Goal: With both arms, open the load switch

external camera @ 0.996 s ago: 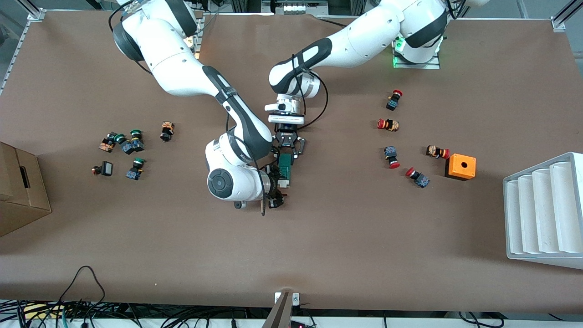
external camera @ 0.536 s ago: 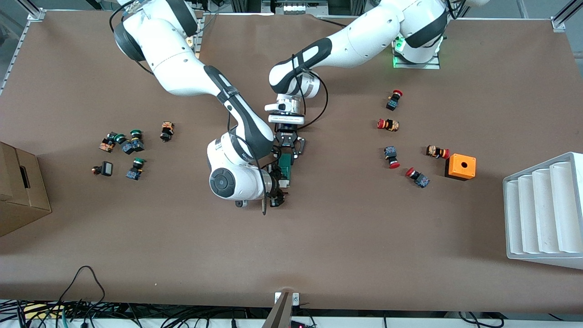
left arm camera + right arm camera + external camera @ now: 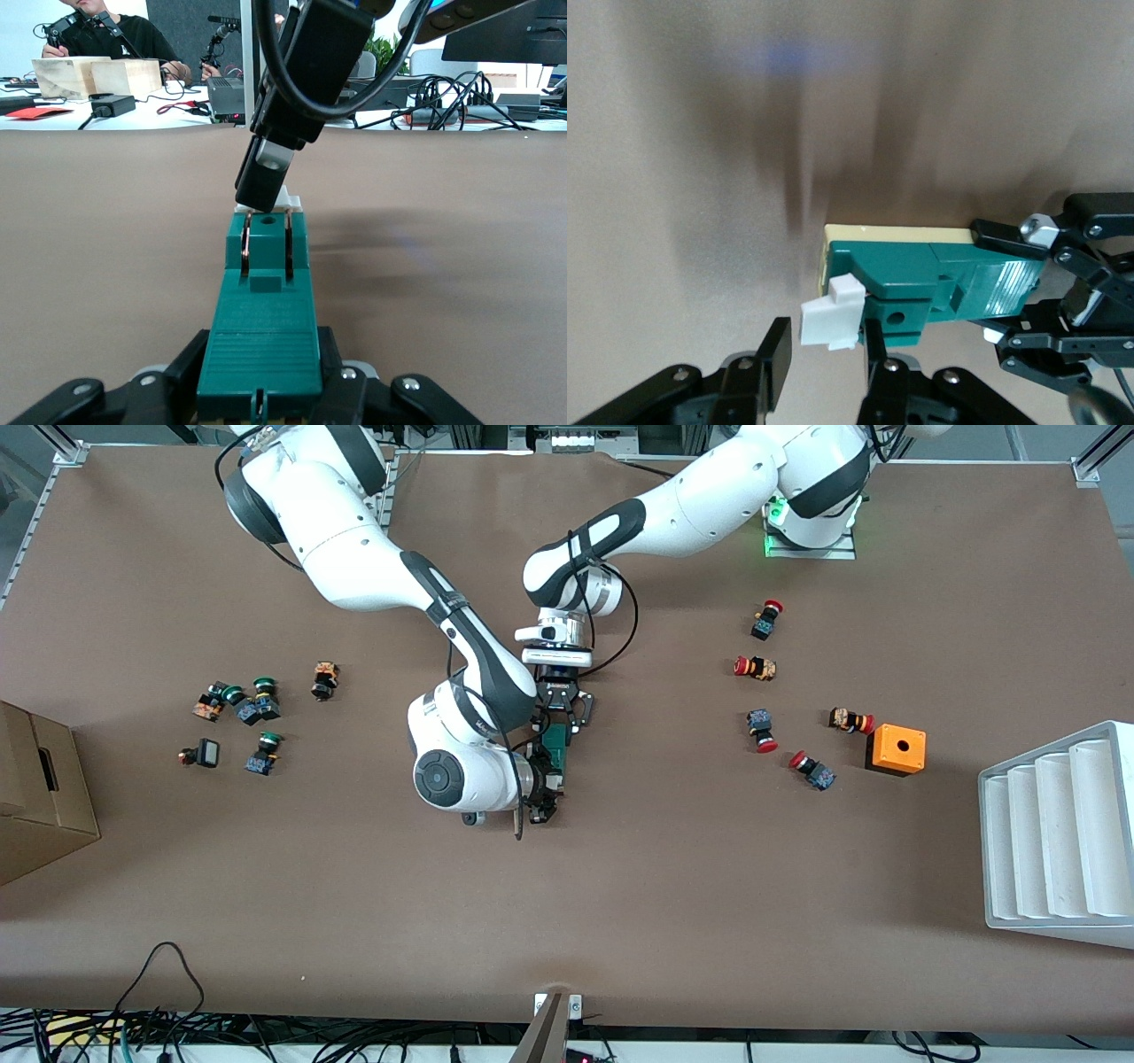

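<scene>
The load switch, a dark green block with a white tab at one end, is held level over the middle of the table. My left gripper is shut on the end away from the tab. My right gripper stands open around the tab. One of its fingers lies against the tab's side by the green body. The other finger is a small gap away. The left wrist view shows a right finger over the tab.
Several red-capped push buttons and an orange box with a hole lie toward the left arm's end, with a white ribbed rack at that table edge. Green-capped buttons and a cardboard box lie toward the right arm's end.
My right hand has shifted slightly toward the switch and its fingers have narrowed around the white tab. My left gripper and the switch have stayed put.
</scene>
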Tool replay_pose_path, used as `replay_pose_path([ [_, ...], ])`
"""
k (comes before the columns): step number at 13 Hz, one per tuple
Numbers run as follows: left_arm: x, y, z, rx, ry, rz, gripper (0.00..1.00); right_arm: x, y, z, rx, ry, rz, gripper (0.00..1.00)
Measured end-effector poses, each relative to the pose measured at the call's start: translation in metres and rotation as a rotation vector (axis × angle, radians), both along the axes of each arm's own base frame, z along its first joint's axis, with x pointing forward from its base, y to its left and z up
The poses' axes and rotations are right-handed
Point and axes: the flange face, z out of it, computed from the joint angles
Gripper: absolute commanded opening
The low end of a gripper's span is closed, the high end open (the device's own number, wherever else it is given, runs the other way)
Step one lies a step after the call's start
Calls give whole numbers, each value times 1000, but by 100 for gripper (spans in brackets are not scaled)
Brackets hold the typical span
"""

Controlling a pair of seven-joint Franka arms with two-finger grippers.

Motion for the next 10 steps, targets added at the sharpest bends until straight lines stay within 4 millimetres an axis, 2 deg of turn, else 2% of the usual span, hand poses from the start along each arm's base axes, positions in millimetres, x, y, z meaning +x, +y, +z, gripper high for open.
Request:
replay_pose_path([
  [2,0,0,0,0,0,0,37,0,0,0,-1,3,0,41],
  [3,0,0,0,0,0,0,37,0,0,0,-2,5,1,37],
  [10,-1,0,-1,2,-3,-1,36,0,0,3,-4,7,4,25],
])
